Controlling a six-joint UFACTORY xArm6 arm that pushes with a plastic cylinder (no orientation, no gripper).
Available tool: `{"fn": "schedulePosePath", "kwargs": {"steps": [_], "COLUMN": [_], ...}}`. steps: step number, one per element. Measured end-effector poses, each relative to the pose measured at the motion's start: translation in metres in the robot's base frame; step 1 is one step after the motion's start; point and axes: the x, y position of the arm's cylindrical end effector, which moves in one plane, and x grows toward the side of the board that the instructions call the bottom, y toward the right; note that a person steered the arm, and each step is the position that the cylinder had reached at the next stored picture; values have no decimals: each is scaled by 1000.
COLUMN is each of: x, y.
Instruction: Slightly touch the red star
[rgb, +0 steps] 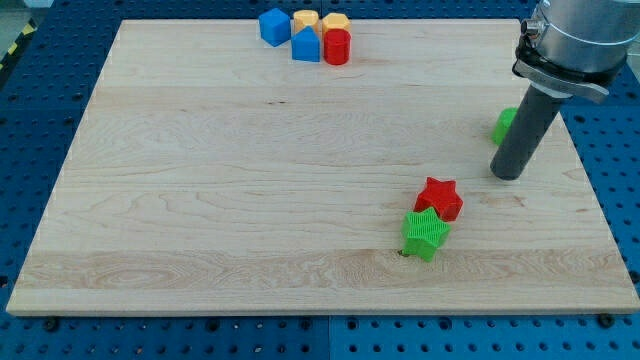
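Observation:
The red star (440, 198) lies on the wooden board (250, 200) at the view's lower right, touching a green star (425, 233) just below and left of it. My tip (507, 176) rests on the board to the right of the red star and slightly above it, apart from it by a clear gap. The rod rises toward the view's top right.
A green block (505, 124) sits partly hidden behind the rod near the right edge. At the view's top centre is a cluster: a blue cube (274, 25), a blue block (306, 45), a red cylinder (337, 46), and two yellow blocks (306, 18) (334, 21).

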Motion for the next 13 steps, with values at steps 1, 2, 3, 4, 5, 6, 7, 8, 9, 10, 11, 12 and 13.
{"fn": "schedulePosePath", "kwargs": {"steps": [1,2,3,4,5,6,7,8,9,10,11,12,13], "x": [0,0,2,20,20,14,8,8,-7,-17,-29,-37,-37], "y": [0,0,-14,-133,-193,-220,-218,-218,-231,-232,-218,-212,-212]}}
